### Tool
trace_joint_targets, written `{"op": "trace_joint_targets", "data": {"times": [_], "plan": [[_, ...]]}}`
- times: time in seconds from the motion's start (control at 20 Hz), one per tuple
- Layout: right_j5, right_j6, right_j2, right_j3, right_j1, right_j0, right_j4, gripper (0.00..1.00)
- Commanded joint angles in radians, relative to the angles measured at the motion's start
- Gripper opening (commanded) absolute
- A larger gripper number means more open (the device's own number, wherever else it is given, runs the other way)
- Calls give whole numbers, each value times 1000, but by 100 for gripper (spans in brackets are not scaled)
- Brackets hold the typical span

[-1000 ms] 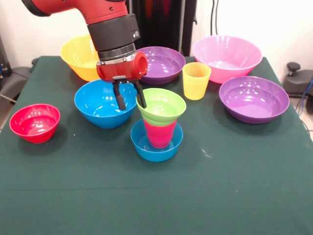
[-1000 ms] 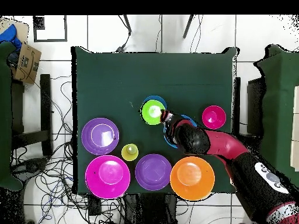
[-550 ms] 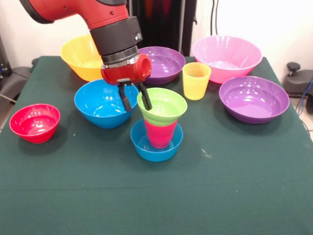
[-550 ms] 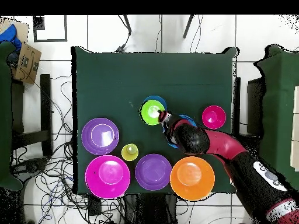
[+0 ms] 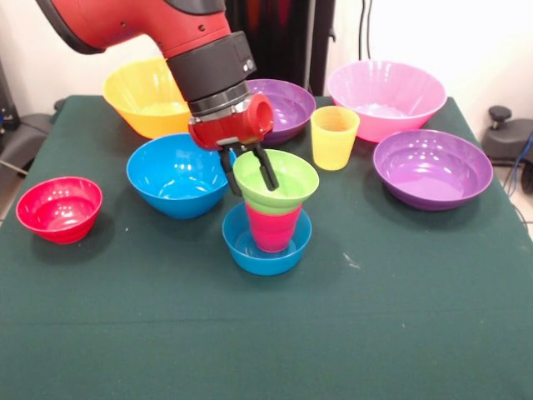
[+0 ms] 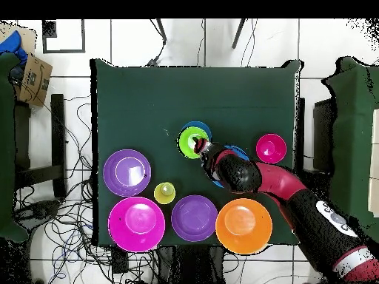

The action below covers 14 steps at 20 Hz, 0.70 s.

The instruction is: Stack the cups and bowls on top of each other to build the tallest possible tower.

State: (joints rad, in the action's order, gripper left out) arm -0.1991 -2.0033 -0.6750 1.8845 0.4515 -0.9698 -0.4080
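Note:
The tower stands mid-table: a small blue bowl (image 5: 266, 252) at the base, a red cup (image 5: 272, 229) in it, and a lime green bowl (image 5: 289, 177) on top. My gripper (image 5: 248, 177) is open at the green bowl's left rim. One finger (image 5: 268, 171) hangs inside the bowl and the other is outside it. From overhead, the gripper (image 6: 201, 149) covers the edge of the green bowl (image 6: 190, 140). A yellow cup (image 5: 334, 137) stands apart, behind and to the right.
A medium blue bowl (image 5: 171, 177) sits just left of the tower, under the arm. A small red bowl (image 5: 58, 208) is far left. Along the back are a large yellow bowl (image 5: 137, 96), a purple bowl (image 5: 283, 108) and a pink bowl (image 5: 386, 98). Another purple bowl (image 5: 432, 168) is at right.
The gripper has moved from over the medium blue bowl rightward in the front view to the green bowl's rim. One finger is now inside the bowl. Nothing else moved.

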Motion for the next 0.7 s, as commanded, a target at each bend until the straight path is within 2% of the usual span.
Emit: {"op": "trace_joint_targets", "data": {"times": [0.05, 0.7], "plan": [[-86, 74, -34, 8, -14, 20, -61, 100], [-77, 78, -40, 13, -22, 15, -72, 100]]}}
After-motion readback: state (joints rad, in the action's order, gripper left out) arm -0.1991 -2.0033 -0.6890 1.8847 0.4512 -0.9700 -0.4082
